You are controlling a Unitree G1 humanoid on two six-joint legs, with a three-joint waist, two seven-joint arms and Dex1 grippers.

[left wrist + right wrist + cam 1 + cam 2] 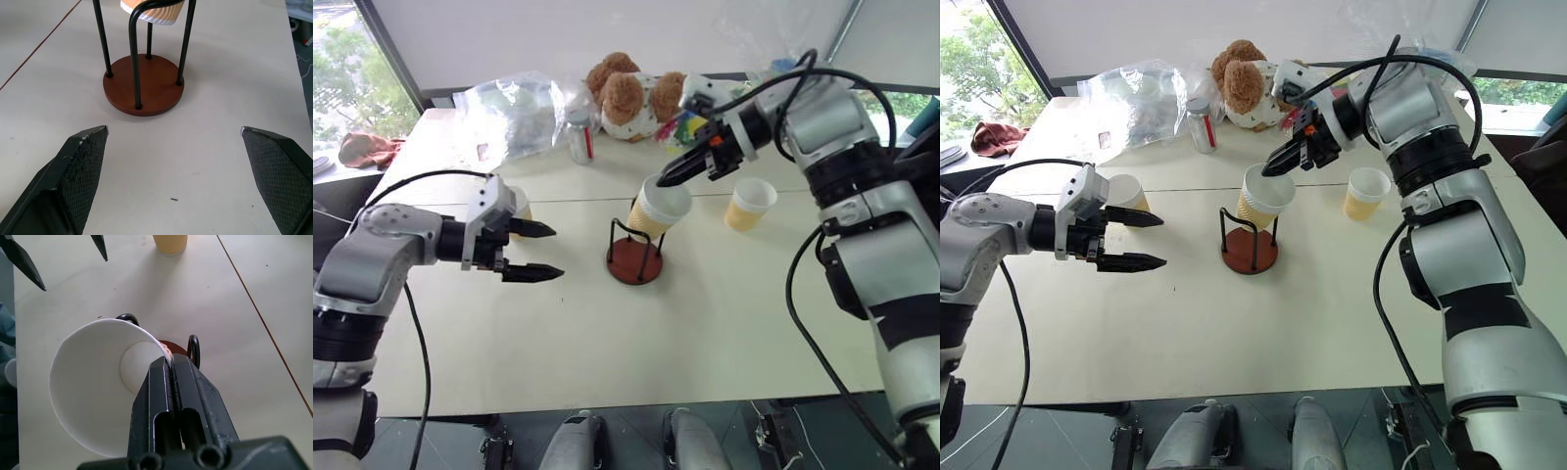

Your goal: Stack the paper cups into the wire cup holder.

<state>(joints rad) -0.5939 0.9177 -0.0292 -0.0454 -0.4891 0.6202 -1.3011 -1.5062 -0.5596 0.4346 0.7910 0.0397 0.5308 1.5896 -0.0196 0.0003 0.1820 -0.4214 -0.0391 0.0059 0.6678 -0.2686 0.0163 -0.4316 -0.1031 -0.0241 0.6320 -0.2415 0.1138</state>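
Note:
My right gripper is shut on the rim of a paper cup, one finger inside and one outside. The cup hangs tilted over the wire cup holder, with its bottom between the tops of the black wires and well above the brown base. My left gripper stands open and empty to the left of the holder, pointing at it. A second paper cup stands just behind the left gripper. A third paper cup stands to the right of the holder.
At the back of the table are a teddy bear, a crumpled clear plastic bag and a small silver can. A reddish cloth lies off the far left corner. The table's front edge runs close to me.

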